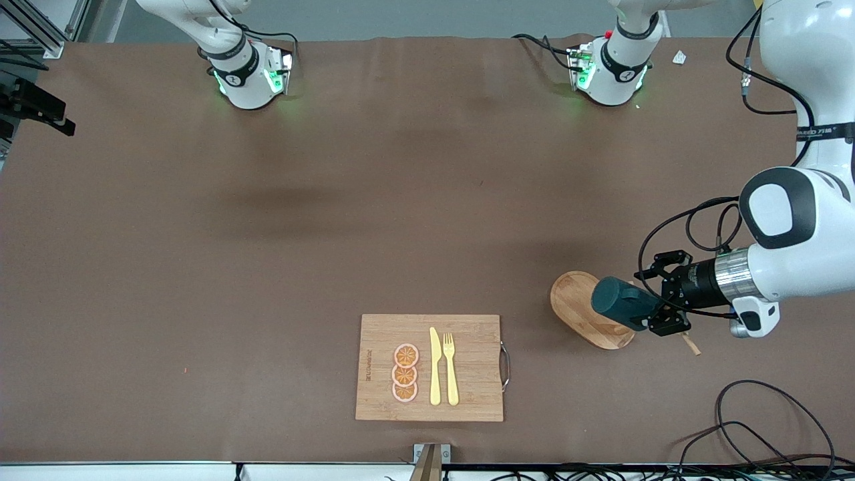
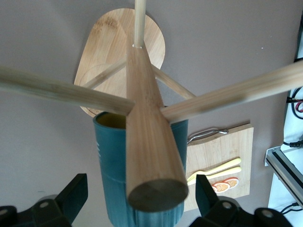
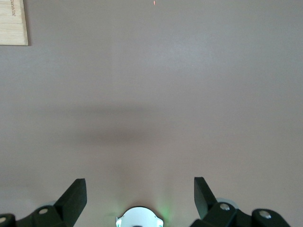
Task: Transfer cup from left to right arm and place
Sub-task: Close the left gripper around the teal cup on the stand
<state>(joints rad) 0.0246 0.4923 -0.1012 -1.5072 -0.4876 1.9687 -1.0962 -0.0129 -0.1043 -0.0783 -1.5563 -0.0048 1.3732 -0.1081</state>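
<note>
Cutting board (image 1: pixel 467 334): I see it nearest the front camera, a bamboo board with a metal handle (image 1: pixel 505 365) on the edge facing the left arm's end of the table.
On the board: three orange slices (image 1: pixel 405 373) stacked in a column, with a yellow knife (image 1: pixel 435 366) and a yellow fork (image 1: pixel 450 368) lying side by side just beside them.
Peg rack (image 1: pixel 580 308): an oval wooden base, a little farther from the front camera than the board and toward the left arm's end; in my left wrist view its centre post (image 2: pixel 150 142) and side pegs (image 2: pixel 236 94) rise toward the camera.
Cup (image 1: pixel 624 302): dark teal, tipped on its side over the rack's base, its closed bottom facing the right arm's end of the table; the left wrist view shows its yellowish inside at the rim (image 2: pixel 113 120), close against the post.
Left gripper (image 1: pixel 658 304): I have it at the cup over the rack, jaws spread as wide as they go, one finger (image 2: pixel 71 194) on each side of the cup's body; I cannot tell whether the pads press on it.
Right gripper (image 3: pixel 140 196): waiting up over bare table near its base, fingers wide apart, holding nothing.
</note>
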